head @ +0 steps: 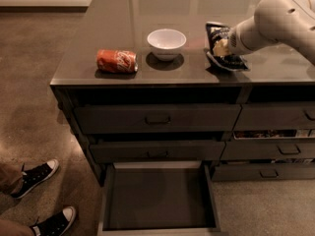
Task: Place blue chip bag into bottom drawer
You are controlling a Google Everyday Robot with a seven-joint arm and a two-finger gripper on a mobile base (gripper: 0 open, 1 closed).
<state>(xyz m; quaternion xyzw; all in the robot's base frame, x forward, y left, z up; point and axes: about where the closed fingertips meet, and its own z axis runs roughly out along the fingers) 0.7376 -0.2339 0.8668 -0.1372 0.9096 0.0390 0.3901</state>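
The blue chip bag point(228, 59) is at the right of the dark countertop point(118, 14), tilted with its left edge raised off the surface. My gripper point(220, 47) reaches in from the right on the pale arm and is shut on the bag's middle. The bottom drawer point(160, 198) is pulled wide open below the front of the cabinet, and its plain dark interior holds nothing. It lies down and to the left of the gripper.
A white bowl point(167, 43) stands just left of the bag. An orange-red soda can point(116, 61) lies on its side further left. Two shut handled drawers point(157, 118) sit above the open one. A person's black sneakers point(37, 176) stand on the floor at left.
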